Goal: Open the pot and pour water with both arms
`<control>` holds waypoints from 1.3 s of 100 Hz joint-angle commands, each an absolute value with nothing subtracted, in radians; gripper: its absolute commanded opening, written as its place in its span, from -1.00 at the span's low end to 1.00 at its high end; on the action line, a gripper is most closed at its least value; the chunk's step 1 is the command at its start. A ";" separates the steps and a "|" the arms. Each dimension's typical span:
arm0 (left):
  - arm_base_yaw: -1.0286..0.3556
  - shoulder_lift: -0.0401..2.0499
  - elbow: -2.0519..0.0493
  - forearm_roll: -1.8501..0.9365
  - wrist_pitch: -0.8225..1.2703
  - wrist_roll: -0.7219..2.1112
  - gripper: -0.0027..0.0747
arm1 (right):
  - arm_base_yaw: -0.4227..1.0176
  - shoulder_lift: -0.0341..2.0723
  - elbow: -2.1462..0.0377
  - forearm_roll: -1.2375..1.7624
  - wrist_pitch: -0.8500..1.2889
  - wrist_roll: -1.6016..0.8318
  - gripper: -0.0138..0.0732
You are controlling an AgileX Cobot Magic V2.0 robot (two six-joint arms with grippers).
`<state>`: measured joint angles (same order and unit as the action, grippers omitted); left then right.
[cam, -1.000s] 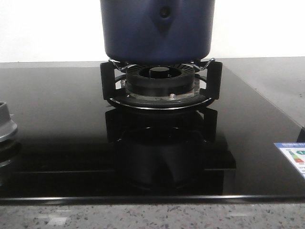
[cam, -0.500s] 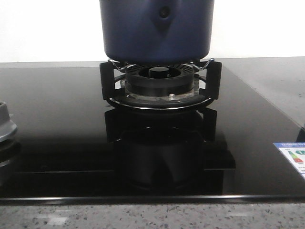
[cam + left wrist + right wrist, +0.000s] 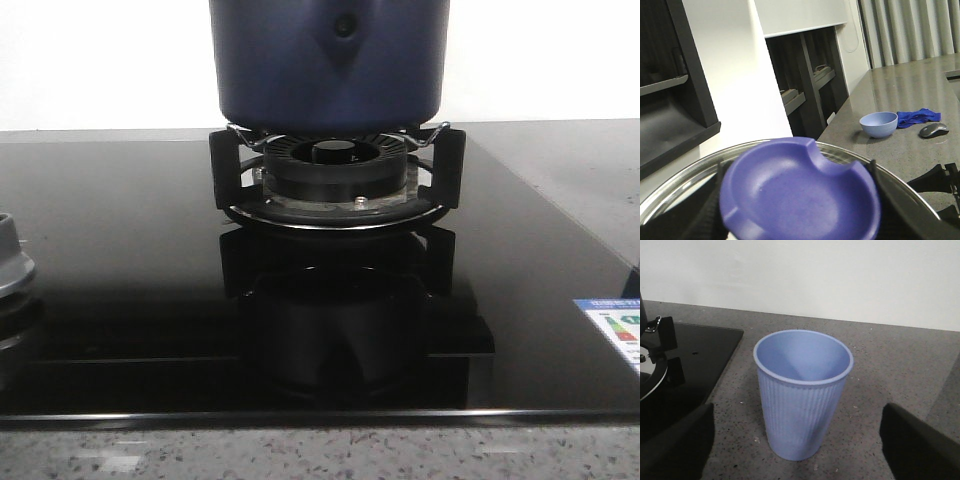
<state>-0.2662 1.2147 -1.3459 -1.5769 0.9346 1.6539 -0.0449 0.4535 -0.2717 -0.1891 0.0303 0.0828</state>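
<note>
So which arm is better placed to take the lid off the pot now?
The left. Its wrist view looks across at the purple lid knob with the lid's metal rim around it. The right gripper, jaws open, faces the blue cup on the counter beside the stove.

Bare counter rings the cup (image 3: pixel 802 392) — hob edge (image 3: pixel 715 385) nearby.

A plain white wall (image 3: pixel 540 60) rises behind the glossy black glass cooktop (image 3: pixel 120 260), which is set into a speckled grey stone bench (image 3: pixel 900 370). Elsewhere stand dark open shelving units (image 3: pixel 805 75) against a white wall — beside them, pale grey pleated curtains (image 3: pixel 910 30) hang over the far end of the polished bench, its surface catching soft, even light.
</note>
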 commanded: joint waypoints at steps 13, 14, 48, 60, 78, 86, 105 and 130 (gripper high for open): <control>-0.262 1.188 -1.382 -1.672 0.929 1.644 -0.18 | -0.044 0.478 -0.311 -0.190 -0.087 0.069 0.71; -0.262 1.188 -1.382 -1.672 0.929 1.644 -0.18 | -0.044 0.484 -0.311 -0.190 -0.090 0.069 0.71; -0.262 1.188 -1.382 -1.672 0.929 1.644 -0.18 | -0.044 0.711 -0.311 -0.156 -0.248 0.069 0.71; -0.262 1.188 -1.382 -1.672 0.929 1.644 -0.18 | -0.044 0.770 -0.311 -0.151 -0.298 0.069 0.71; -0.262 1.188 -1.382 -1.672 0.929 1.644 -0.18 | -0.044 0.855 -0.311 -0.118 -0.380 0.069 0.71; -0.262 1.188 -1.382 -1.672 0.929 1.644 -0.18 | -0.049 0.890 -0.311 -0.114 -0.411 0.069 0.71; -0.262 1.188 -1.382 -1.672 0.929 1.644 -0.18 | -0.097 0.942 -0.311 -0.104 -0.483 0.069 0.71; -0.262 1.188 -1.382 -1.672 0.929 1.644 -0.18 | -0.109 0.989 -0.311 -0.104 -0.579 0.069 0.71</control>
